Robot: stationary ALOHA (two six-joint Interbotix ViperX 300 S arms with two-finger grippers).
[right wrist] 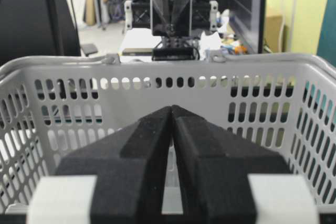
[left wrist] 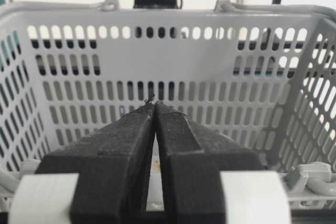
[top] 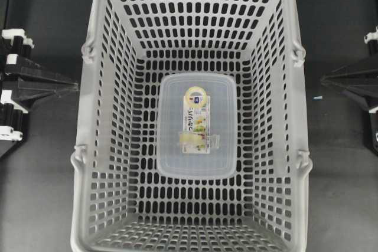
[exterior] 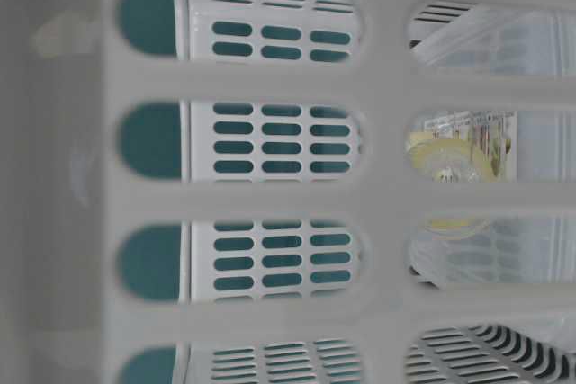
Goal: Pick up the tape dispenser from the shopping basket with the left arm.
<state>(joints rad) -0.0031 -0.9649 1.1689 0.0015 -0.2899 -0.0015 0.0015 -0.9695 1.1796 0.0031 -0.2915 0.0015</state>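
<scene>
**Tape dispenser waits on a container in the basket; both arms parked outside**

The tape dispenser (top: 196, 125) stands on a lidded plastic container in the middle of the shopping basket (top: 97, 45) floor, the container's long side running near to far and its label strip with the yellow circle facing up. Nothing else touches it. It sits well apart from all four perforated walls, with the container's lid showing all round it.

The left arm (top: 35, 84) rests at the left edge of the overhead view, outside the basket and level with its left wall. Its wrist view shows the left end effector (left wrist: 154, 106) pinched together at the tips, holding nothing and pointing at the outside of the basket wall. The right end effector (right wrist: 171, 109) is likewise closed and empty, facing the opposite wall from the right side.

By my reading the task has not begun: this is the step before the reach. The next move calls for the left arm to lift above the rim, carry over the left wall, spread its fingers and come down onto the dispenser.

The tall walls and the handle hinges (top: 88, 48) on the left rim are the edges to clear. The basket mouth is wide and open, so a descent from above has room. The dispenser is small and upright, so the fingers would probably need to straddle its narrower width, close to the container's lid. The dark worktop (top: 41, 193) left of the basket carries only the arm.
</scene>
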